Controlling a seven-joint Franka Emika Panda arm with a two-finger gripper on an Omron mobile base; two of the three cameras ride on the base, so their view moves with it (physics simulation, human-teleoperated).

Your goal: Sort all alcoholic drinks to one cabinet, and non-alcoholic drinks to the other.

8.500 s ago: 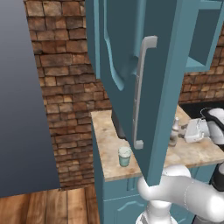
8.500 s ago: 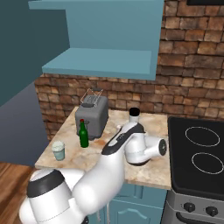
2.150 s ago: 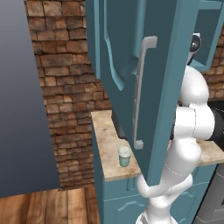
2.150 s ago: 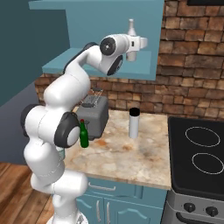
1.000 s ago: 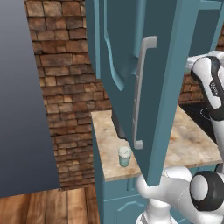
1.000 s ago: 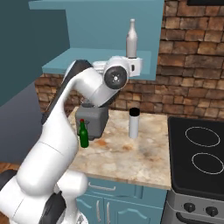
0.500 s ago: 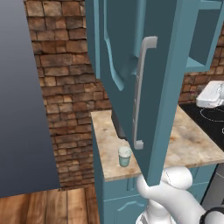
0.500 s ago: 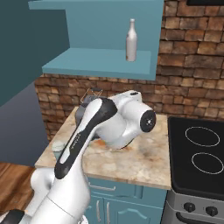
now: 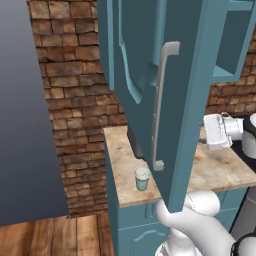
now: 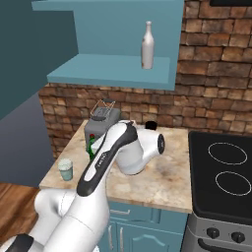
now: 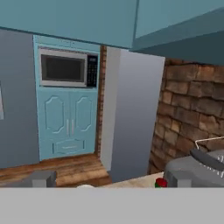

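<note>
Cream-white bottle (image 10: 147, 45) is seen upright on shelf (image 10: 113, 71) | cup (image 10: 65, 169) at counter's (image 10: 162, 183) 9 o'clock | gripper (image 9: 214, 132) spread wide, nothing held

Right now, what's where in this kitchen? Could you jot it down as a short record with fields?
cabinet shelf: cream bottle standing upright, alone
counter: lidded cup near the front left corner; green bottle and toaster behind it
flask: black cap just shows behind the arm
stove: right of the counter, burners bare
cabinet door: swung open
arm: low over the counter, holding nothing
</note>
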